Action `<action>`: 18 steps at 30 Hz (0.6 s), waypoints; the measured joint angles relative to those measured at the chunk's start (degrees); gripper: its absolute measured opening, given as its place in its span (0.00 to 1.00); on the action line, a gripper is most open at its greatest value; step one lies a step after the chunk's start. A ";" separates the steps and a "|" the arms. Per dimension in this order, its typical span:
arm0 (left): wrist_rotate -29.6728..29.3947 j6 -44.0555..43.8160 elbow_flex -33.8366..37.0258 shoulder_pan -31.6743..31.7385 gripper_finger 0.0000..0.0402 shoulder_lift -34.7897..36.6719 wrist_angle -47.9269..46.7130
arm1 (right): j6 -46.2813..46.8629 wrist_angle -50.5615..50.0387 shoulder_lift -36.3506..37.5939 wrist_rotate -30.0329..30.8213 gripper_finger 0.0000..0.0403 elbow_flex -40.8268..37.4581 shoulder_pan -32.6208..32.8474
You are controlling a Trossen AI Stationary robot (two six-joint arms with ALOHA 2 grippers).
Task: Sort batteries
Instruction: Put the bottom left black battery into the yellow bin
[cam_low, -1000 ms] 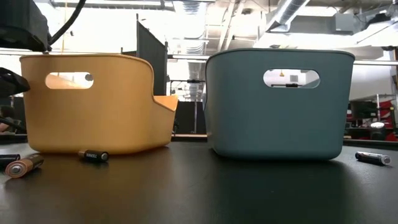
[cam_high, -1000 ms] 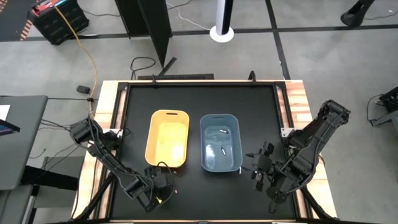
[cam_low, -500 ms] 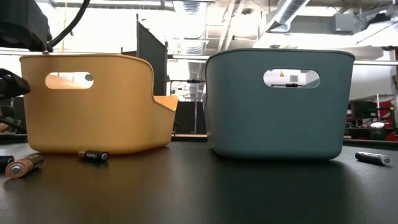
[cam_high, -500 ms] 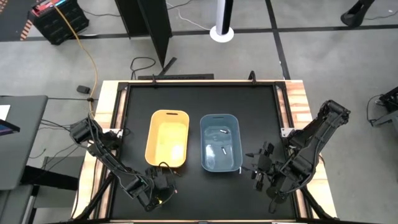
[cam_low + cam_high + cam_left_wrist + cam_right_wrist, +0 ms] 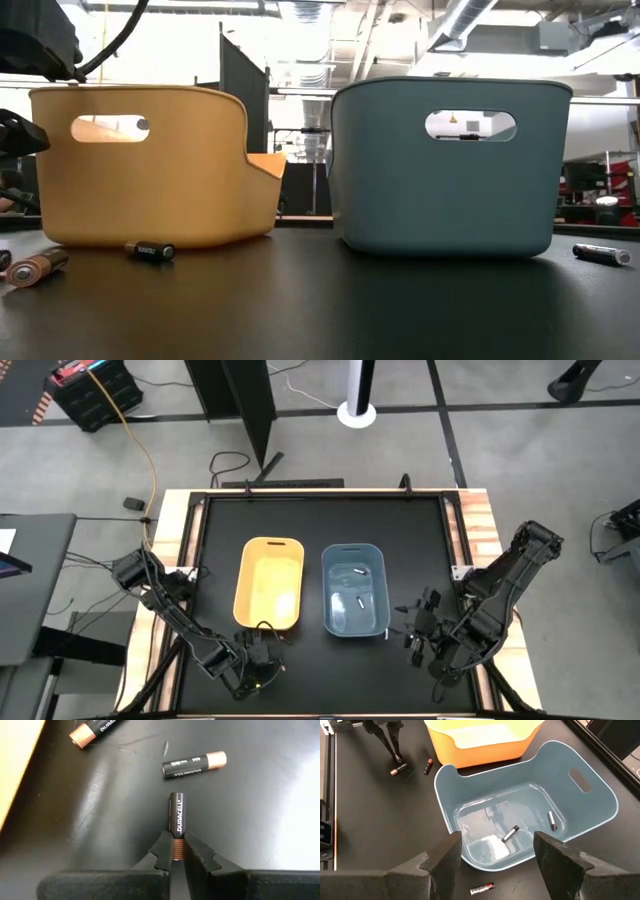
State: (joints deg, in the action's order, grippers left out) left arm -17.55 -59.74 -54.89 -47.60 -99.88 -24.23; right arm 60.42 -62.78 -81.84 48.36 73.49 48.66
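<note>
Left gripper point(image 5: 177, 851): clamped on the copper end of a black-and-copper battery point(image 5: 177, 815) lying on the black table point(image 5: 310, 520), near the front corner of the yellow bin point(image 5: 269, 582). The pinch sits on one end only, so the dark body juts out beyond the fingertips; this looks like a grip taken for lifting, though an end hold may let the cell pivot when raised.

Right gripper point(image 5: 496, 845): fingers spread wide, holding nothing, hovering over the near rim of the blue bin point(image 5: 354, 589), on the side away from the yellow bin. Judged to be waiting.

Batteries, loose: two more black-and-copper cells beside the held one, a short one point(image 5: 194, 765) just beyond its tip and another point(image 5: 95, 729) closer to the yellow bin's wall. Both are apart from the held cell and seem not to block a straight lift. One small battery point(image 5: 482, 889) lies on the table just outside the blue bin's right wall, below the right gripper.

Batteries, sorted: two slim cells point(image 5: 510, 833) and point(image 5: 552, 820) rest on the floor of the blue bin. The yellow bin appears empty from above.

Obstructions: a bin wall stands between the held battery and either bin's interior; the cell must clear that rim. The bins stand side by side, nearly touching.
</note>
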 joint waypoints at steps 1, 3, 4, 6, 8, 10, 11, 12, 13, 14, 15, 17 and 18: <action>0.39 0.17 0.00 -0.02 0.04 0.27 0.00 | 0.00 0.00 0.00 0.00 0.66 0.00 0.00; 0.95 0.21 0.00 -0.08 0.04 0.82 -0.05 | 0.00 0.00 0.00 0.00 0.66 0.00 0.00; 1.00 0.36 0.01 -0.10 0.04 1.12 -0.12 | -0.04 0.00 0.00 0.00 0.66 0.00 0.00; 0.90 0.56 0.02 -0.13 0.04 1.86 -0.21 | -0.26 0.04 0.00 0.00 0.66 0.00 0.00; 0.63 0.70 0.02 -0.10 0.04 2.64 -0.26 | -0.26 0.04 0.00 0.00 0.66 0.00 0.00; 0.28 1.29 0.02 -0.10 0.04 3.35 -0.27 | -0.28 0.03 0.00 0.00 0.66 0.00 0.00; 0.09 1.49 0.02 -0.09 0.04 3.74 -0.26 | -0.30 0.02 0.00 0.00 0.66 0.00 0.00; -0.09 1.79 0.02 -0.08 0.04 4.15 -0.27 | -0.31 0.03 0.00 0.00 0.66 0.00 0.00; -0.17 2.10 0.02 -0.10 0.04 4.64 -0.26 | -0.33 0.04 0.00 0.00 0.66 0.00 0.00; -0.22 2.42 0.02 -0.10 0.04 5.17 -0.26 | -0.42 0.03 0.00 0.00 0.66 0.00 0.00; -0.27 2.88 0.02 -0.10 0.04 5.79 -0.26 | -0.46 0.02 0.00 0.00 0.66 0.00 0.00; -0.36 3.71 0.00 -0.10 0.04 7.22 -0.26 | -0.50 0.02 0.00 0.00 0.66 0.00 0.00; -0.44 4.28 0.00 -0.09 0.04 7.95 -0.26 | -0.55 0.02 0.00 0.00 0.66 0.00 0.00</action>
State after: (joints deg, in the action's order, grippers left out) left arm -17.99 -55.46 -54.89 -47.68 -91.93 -24.49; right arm 59.88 -62.76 -81.84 48.36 73.49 48.66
